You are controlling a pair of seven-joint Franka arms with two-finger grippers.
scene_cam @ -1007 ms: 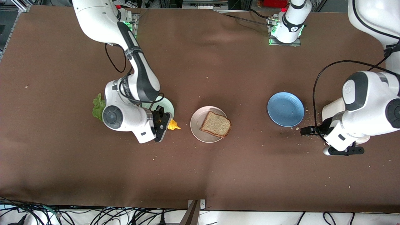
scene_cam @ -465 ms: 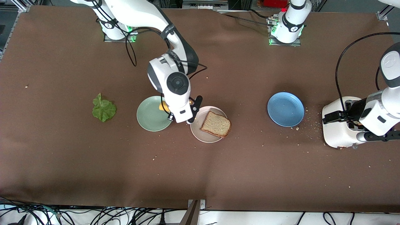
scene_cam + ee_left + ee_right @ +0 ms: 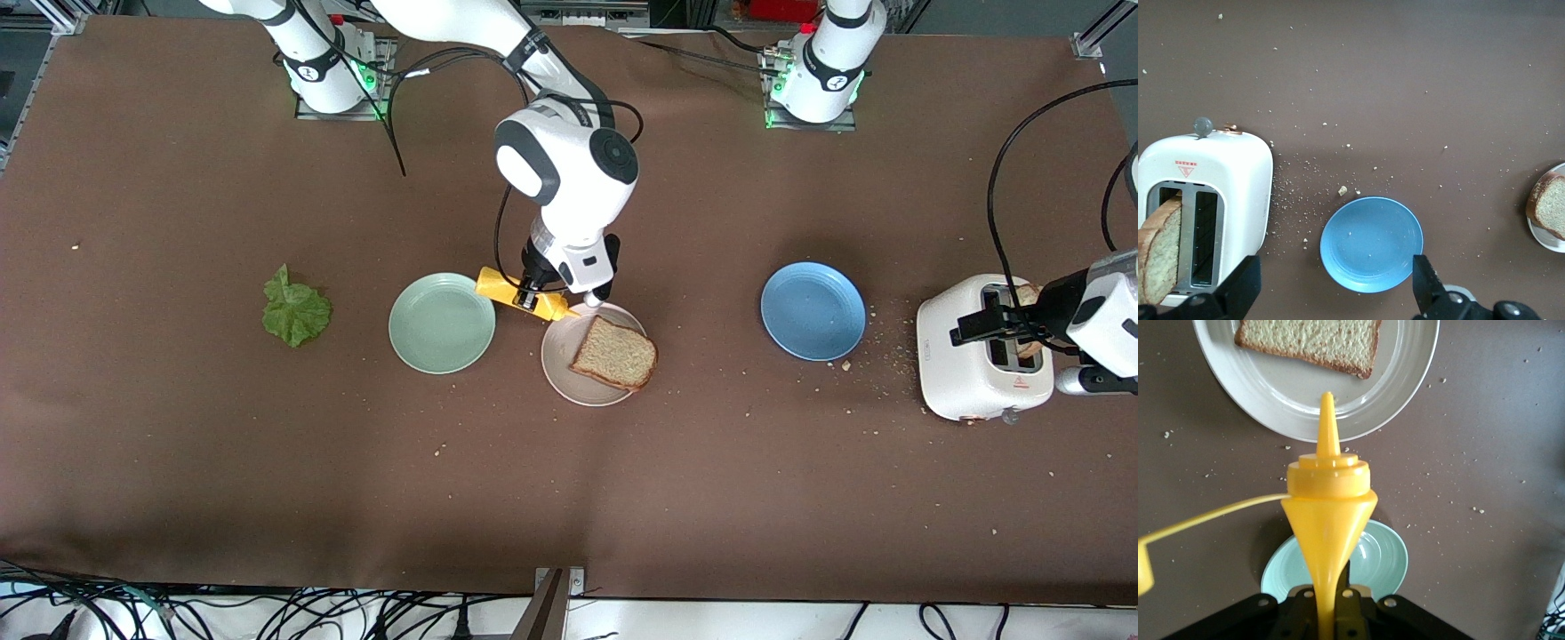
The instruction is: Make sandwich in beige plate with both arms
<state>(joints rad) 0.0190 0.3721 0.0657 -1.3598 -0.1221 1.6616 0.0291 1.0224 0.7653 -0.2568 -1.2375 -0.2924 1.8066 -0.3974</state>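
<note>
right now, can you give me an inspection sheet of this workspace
surface: brown table cover, crumbs scattered, most near the toaster.
job's things: beige plate holds one bread slice; second bread slice stands in the white toaster; lettuce leaf lies on the cover toward the right arm's end.
clutter: green plate and blue plate, both bare.
grippers: right gripper shut on yellow squeeze bottle, nozzle over the beige plate's rim; left gripper open over the toaster.
cables: black cables along the table's near edge.
surroundings: red object and metal frame parts beyond the table's far edge.
</note>
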